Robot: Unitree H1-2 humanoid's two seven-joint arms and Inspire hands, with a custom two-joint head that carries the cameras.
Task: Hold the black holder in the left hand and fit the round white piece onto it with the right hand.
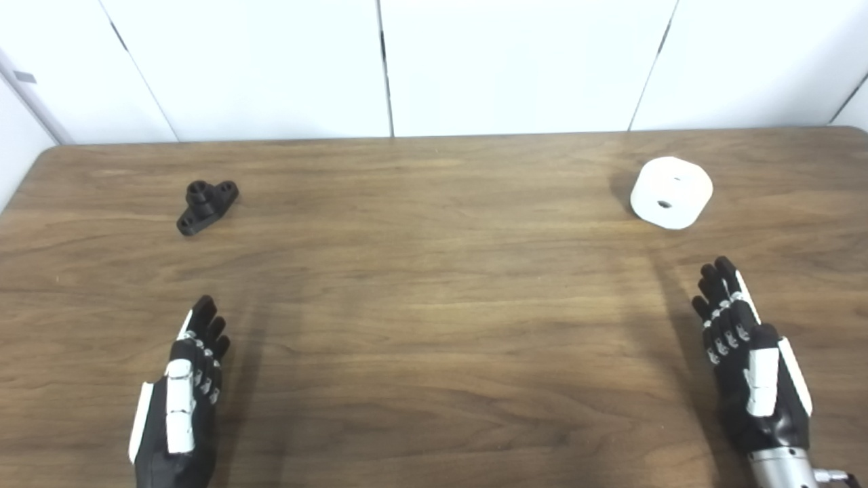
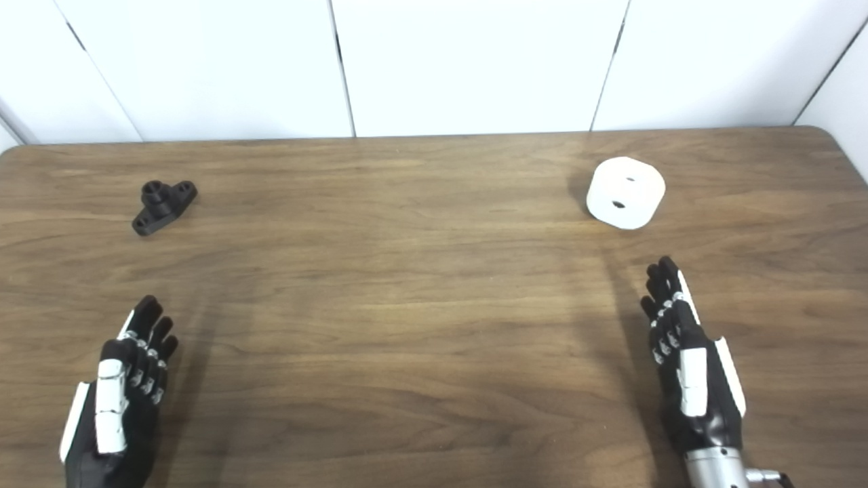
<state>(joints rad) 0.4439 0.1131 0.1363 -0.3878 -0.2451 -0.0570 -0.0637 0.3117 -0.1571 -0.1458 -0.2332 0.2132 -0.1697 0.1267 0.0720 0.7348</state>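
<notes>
Both my robot hands spread, empty: left robot hand [image 1: 180,393], right robot hand [image 1: 753,359]. Black holder [image 1: 207,205] lies on the surface [image 1: 434,305], far left of the white piece [image 1: 671,192]. Risks: holder skids when pinched; 2 holes invite misalignment.

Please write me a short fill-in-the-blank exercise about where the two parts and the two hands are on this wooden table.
1. The small black plastic holder lies on the brown wooden table beyond the ____ hand.
2. The round white piece lies on the table beyond the ____ hand.
3. The left hand and the right hand each hold ____.
4. The flat face of the round white piece shows two small dark ____.

Missing words: left; right; nothing; holes
</notes>
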